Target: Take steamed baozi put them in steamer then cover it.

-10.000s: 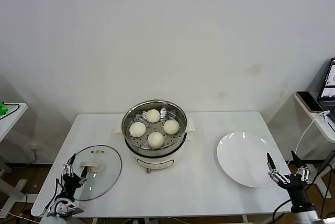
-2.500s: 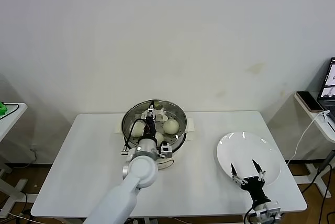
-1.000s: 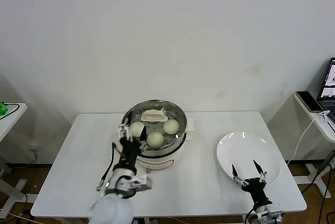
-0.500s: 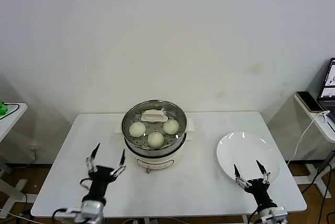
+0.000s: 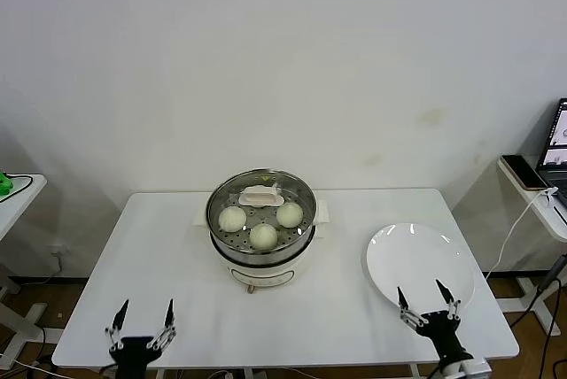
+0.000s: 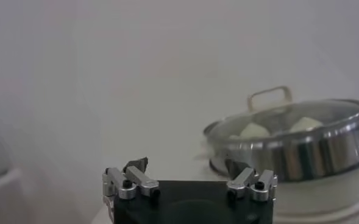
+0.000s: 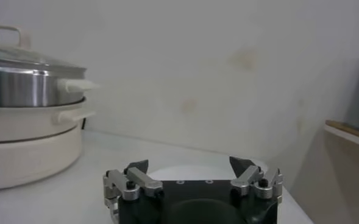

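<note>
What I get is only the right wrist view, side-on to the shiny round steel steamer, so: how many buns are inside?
Observer: Three round cream-white baozi show through the round glass lid on the steamer; its cream handle hides the spot behind them.
Operator: And the left gripper?
Observer: The left gripper is open at the white table's front left edge, apart from the steamer.
Operator: Anything on the plate?
Observer: The flat white plate is bare; the right gripper hangs open over its near edge.

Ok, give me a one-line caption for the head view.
Glass lid covers shiny steel steamer of cream-white baozi; both grippers, left and right, open at table edge.
</note>
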`<state>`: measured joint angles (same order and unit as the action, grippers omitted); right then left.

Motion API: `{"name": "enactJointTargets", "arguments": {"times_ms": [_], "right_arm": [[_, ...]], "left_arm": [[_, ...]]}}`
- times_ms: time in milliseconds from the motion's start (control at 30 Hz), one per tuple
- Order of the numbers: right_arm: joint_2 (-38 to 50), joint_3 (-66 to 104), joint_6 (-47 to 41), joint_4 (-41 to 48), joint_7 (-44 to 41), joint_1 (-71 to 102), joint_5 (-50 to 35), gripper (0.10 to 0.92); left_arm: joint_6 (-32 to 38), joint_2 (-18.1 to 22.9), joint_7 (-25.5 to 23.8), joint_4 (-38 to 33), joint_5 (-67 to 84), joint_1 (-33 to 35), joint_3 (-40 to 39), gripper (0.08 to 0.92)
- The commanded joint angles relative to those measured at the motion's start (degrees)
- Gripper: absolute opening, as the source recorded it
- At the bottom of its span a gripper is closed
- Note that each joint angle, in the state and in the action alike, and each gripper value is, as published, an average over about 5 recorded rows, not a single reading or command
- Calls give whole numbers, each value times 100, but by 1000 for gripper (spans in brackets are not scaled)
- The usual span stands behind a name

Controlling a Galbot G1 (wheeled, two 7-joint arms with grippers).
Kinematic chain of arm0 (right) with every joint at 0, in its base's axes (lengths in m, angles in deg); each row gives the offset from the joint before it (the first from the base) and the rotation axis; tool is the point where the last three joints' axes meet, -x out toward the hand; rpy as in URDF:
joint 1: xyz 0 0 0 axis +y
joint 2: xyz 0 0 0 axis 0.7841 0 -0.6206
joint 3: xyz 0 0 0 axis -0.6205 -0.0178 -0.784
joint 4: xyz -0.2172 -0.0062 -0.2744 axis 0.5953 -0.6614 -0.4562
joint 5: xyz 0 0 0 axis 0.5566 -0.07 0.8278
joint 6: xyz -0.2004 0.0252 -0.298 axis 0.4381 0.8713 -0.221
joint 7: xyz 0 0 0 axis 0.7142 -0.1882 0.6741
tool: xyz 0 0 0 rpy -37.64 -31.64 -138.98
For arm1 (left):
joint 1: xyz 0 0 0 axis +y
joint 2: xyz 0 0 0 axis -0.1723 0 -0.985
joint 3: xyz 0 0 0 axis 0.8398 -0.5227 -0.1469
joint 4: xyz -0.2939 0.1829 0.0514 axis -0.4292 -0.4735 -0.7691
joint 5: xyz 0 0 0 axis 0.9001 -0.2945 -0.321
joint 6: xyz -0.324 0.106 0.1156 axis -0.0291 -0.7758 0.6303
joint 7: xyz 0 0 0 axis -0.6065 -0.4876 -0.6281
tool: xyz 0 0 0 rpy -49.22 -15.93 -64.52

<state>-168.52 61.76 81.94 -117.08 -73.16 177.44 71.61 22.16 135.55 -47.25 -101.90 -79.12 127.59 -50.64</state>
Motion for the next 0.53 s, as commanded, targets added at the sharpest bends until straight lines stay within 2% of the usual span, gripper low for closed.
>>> {"name": "enactJointTargets", "arguments": {"times_ms": [33,533], "right_arm": [[-11,-83,-263,-272,114,264,92,823],[-79,-179,-203,-226,172,262,167,823]], "left_arm": [[270,34,114,244,444,613,261,823],[75,-36,101,163,326,464,280,823]]}}
